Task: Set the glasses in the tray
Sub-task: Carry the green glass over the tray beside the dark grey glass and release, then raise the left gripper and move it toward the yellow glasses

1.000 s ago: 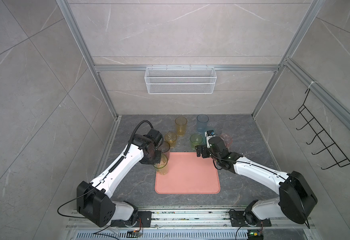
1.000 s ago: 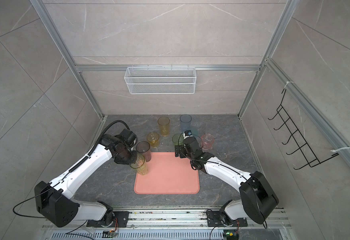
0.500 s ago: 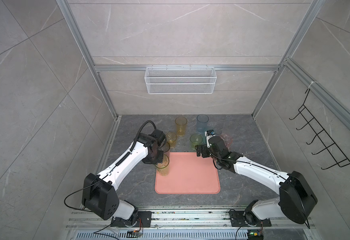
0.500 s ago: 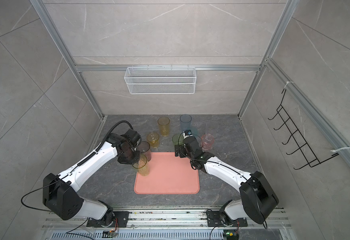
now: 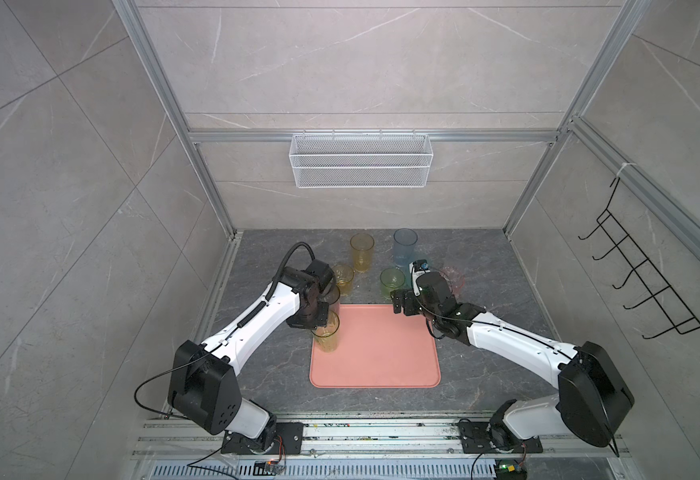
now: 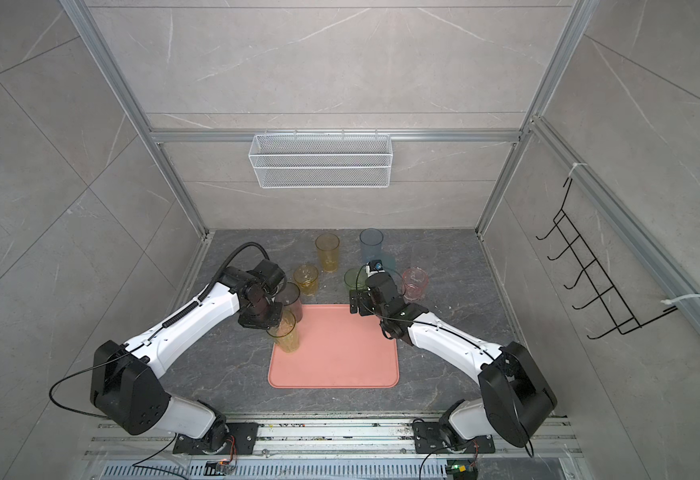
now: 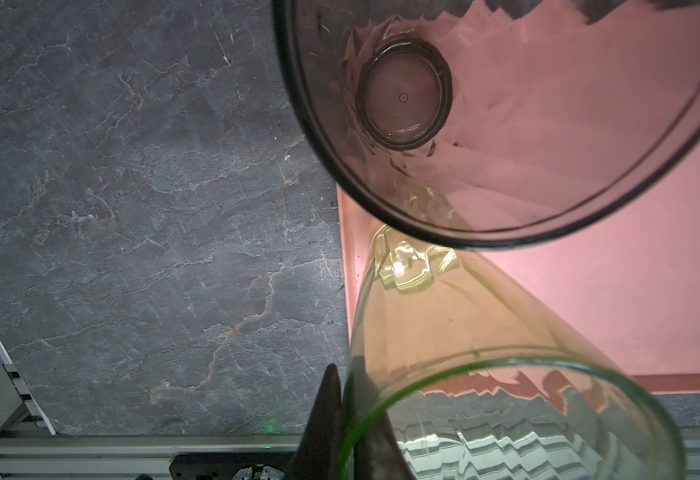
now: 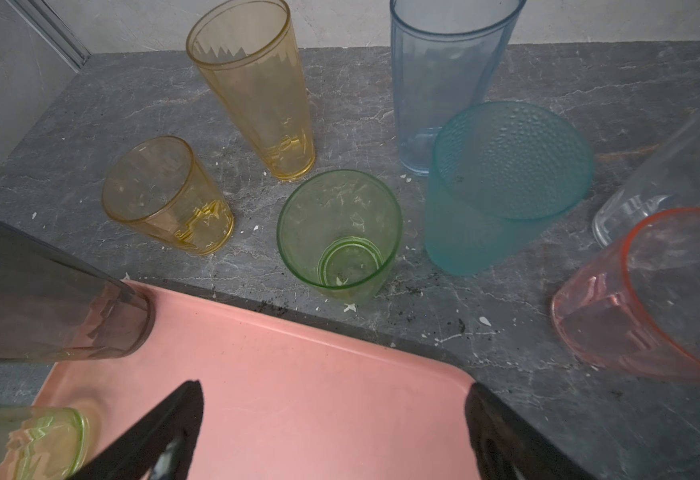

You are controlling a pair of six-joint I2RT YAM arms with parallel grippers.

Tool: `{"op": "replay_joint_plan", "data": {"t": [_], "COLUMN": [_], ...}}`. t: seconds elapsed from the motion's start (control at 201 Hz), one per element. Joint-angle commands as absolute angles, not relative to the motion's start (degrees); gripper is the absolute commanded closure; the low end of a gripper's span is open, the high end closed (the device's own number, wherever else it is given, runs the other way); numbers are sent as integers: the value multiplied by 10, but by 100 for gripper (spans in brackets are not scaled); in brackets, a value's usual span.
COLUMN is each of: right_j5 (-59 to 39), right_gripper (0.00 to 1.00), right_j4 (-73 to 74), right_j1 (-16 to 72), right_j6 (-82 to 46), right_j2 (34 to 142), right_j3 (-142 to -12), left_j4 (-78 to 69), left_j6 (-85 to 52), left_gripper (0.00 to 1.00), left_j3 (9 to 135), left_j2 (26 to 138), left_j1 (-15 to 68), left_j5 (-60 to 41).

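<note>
Yellow-green tumbler (image 5: 326, 340), the tall glass in hand, was pinched at its rim wall by the left gripper (image 7: 346, 395), whose jaws were closed thin on it, one finger inside and one outside. It stood at the left edge of the salmon-pink tray (image 5: 377, 365), toward the far-left corner. Its base seemed to be just inside the low raised rim, but whether it rested there or hung slightly clear could not be told. That was the main risk: a grip so high on a tall glass gave little hold against swinging. A base set down on the rim instead of the flat would likely have tipped it left onto the grey tabletop (image 5: 269, 365) on release. Just beyond it, the smoky grey tumbler (image 6: 290, 300) stood on the tray's far-left corner, very near, so any drift farther could have knocked it over. The right gripper (image 8: 334, 390) hung with jaws spread wide and empty over the tray's far edge, facing the short green tumbler (image 8: 340, 232) just off the tray. A reach there looked tight, because the teal tumbler (image 8: 506, 183) and pink tumbler (image 8: 651, 299) crowded its right side and a wide finger could have clipped either. Both arms also shared the tray's far end, so a careless crossing risked a collision.
</note>
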State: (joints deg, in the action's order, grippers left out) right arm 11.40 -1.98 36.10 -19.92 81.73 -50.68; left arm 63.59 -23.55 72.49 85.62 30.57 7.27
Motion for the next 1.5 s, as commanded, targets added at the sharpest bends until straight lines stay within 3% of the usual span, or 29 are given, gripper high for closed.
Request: {"op": "replay_joint_plan", "data": {"t": [0.0, 0.199, 0.588, 1.061, 1.494], "right_j5": [126, 127, 127, 129, 132], "right_gripper": [1, 1, 1, 1, 1], "right_j4": [-31, -33, -34, -32, -18], "right_j1": [365, 364, 364, 365, 365], "right_j6": [-211, -211, -212, -211, -212], "right_j2": [824, 826, 825, 821, 803], "right_j3": [-526, -527, -527, -525, -510], "left_j4": [626, 625, 639, 675, 736], "left_j6": [-246, -248, -249, -246, -208], "left_gripper": [100, 100, 76, 63, 49], "left_j3": [724, 727, 739, 790, 955], "left_j2": [863, 874, 869, 835, 864], "left_j1": [310, 315, 320, 320, 316], "left_j5": [76, 76, 83, 107, 159]}}
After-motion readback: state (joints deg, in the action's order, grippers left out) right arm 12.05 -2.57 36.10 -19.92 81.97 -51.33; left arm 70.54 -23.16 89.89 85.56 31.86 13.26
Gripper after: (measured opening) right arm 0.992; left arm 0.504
